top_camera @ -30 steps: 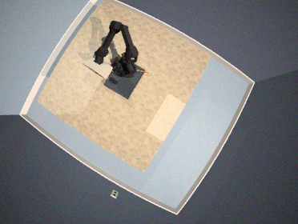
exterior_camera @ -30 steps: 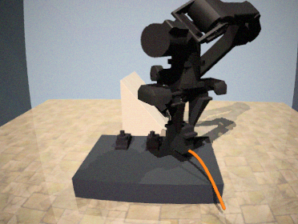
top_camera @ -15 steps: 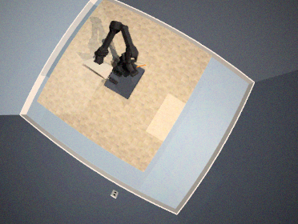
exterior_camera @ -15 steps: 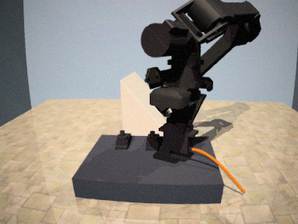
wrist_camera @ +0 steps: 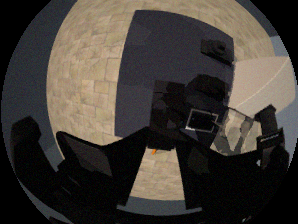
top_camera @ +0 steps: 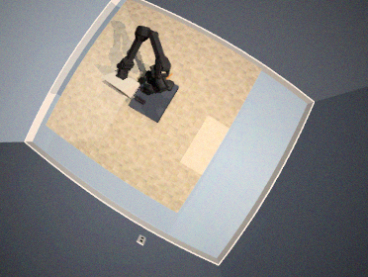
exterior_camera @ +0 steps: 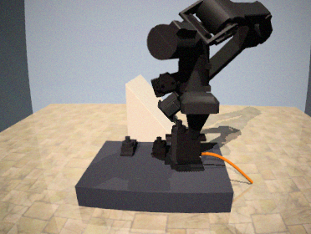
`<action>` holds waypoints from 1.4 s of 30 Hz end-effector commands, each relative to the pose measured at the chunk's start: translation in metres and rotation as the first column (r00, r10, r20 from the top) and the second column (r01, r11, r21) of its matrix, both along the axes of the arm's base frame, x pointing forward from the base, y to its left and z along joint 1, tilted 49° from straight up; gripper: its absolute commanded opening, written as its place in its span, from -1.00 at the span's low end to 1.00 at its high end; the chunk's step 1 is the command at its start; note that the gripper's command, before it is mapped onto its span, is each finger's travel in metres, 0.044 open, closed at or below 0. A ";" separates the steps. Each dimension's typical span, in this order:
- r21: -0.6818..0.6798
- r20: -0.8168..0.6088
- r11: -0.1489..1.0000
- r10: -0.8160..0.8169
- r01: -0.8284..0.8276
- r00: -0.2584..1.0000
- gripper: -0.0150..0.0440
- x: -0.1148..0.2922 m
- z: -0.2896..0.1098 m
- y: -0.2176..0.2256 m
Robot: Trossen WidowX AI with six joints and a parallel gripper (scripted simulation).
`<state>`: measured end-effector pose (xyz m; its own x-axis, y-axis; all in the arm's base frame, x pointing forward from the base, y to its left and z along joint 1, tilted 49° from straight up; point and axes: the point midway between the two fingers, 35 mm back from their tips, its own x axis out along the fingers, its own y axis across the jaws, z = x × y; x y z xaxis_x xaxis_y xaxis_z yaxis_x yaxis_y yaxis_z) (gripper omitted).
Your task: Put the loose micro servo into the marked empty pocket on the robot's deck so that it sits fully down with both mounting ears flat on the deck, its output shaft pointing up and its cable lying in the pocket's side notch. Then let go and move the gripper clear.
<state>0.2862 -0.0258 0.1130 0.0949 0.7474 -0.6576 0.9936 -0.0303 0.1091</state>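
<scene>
The loose black micro servo [exterior_camera: 186, 146] [wrist_camera: 162, 115] is upright between the fingertips, output shaft up. Its ears show well above the deck [exterior_camera: 125, 177] [wrist_camera: 165, 45] [top_camera: 160, 109]. Whether its base touches the deck is unclear. The orange cable [exterior_camera: 227, 162] [wrist_camera: 154, 151] [top_camera: 169, 76] leaves low on its right side in the exterior view and hangs past the deck's edge. The white-outlined pocket [wrist_camera: 202, 120] shows beside the servo in the wrist view, hidden in the exterior view. My gripper [wrist_camera: 162, 137] is shut on the servo.
Two black servos [exterior_camera: 128, 147] [exterior_camera: 159, 147] sit in a row on the deck, left of the held one in the exterior view. A cream wedge [exterior_camera: 138, 113] [wrist_camera: 260, 80] stands behind the deck. A pale rectangle [top_camera: 205, 143] lies farther off on the floor.
</scene>
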 end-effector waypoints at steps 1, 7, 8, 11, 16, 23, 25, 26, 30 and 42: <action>-0.015 0.105 0.996 0.086 -0.085 0.991 -0.49 0.000 0.002 0.000; -0.059 0.252 0.975 0.222 -0.214 0.942 -0.49 0.000 0.002 0.000; -0.068 0.276 0.970 0.244 -0.234 0.930 -0.49 0.000 0.002 0.000; -0.099 0.344 0.951 0.309 -0.293 0.887 -0.49 0.000 0.002 0.000; -0.159 0.447 0.910 0.411 -0.382 0.795 -0.49 0.000 0.002 0.000; -0.259 0.564 0.836 0.537 -0.483 0.627 -0.49 0.000 0.002 0.000; -0.290 0.592 0.812 0.568 -0.506 0.572 -0.49 0.000 0.002 0.000; -0.306 0.604 0.799 0.583 -0.517 0.543 -0.49 0.000 0.002 0.000; -0.373 0.646 0.746 0.635 -0.552 0.423 -0.49 0.000 0.002 0.000; -0.553 0.690 0.592 0.720 -0.586 0.077 -0.49 0.000 0.002 0.000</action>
